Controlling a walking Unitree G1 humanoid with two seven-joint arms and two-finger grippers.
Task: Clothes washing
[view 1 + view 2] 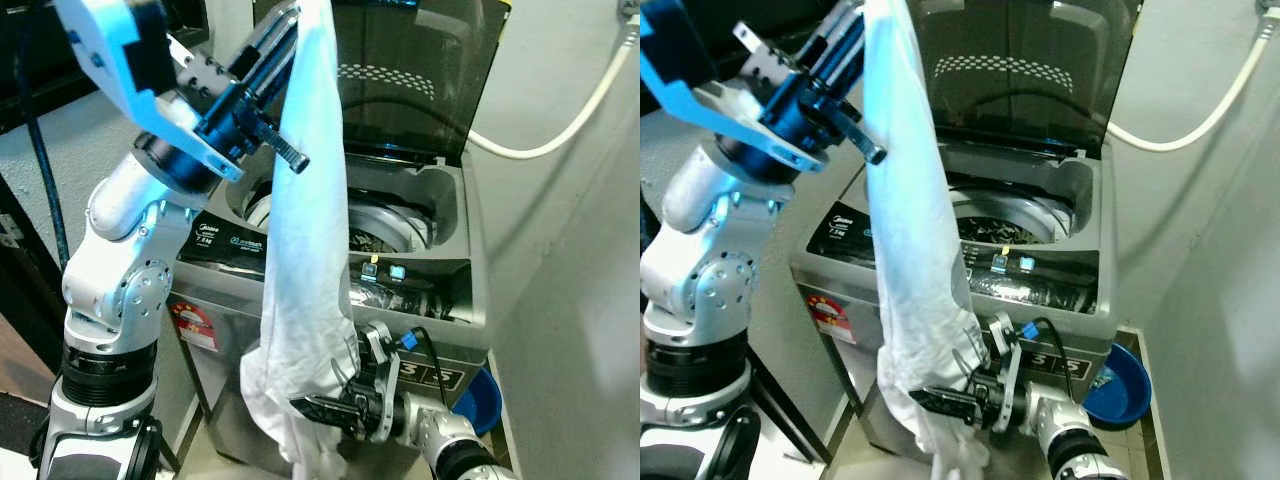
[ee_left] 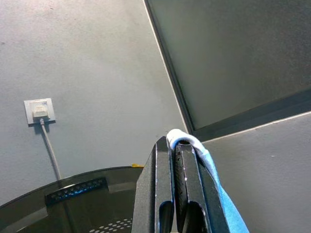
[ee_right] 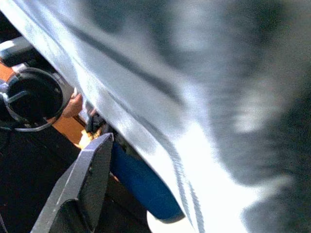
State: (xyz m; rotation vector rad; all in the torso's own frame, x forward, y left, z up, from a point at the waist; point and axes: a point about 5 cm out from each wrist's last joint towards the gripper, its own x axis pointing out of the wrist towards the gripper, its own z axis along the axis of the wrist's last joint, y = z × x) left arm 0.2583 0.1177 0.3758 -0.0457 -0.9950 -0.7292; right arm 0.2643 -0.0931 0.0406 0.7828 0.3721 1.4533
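The left gripper (image 1: pixel 283 35), raised at eleven o'clock, clenches the top of a white garment (image 1: pixel 305 260) hanging before the open washing machine (image 1: pixel 455 300). At six o'clock the right gripper (image 1: pixel 325 408) touches its lower folds; whether it grips, I cannot tell.

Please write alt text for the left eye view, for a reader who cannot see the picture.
The left end effector, raised high, pinches the top of a long white garment that hangs down in front of an open top-loading washing machine. Lower down, the right end effector reaches against the garment's bunched bottom end, and a blue basin sits on the floor beside the machine.
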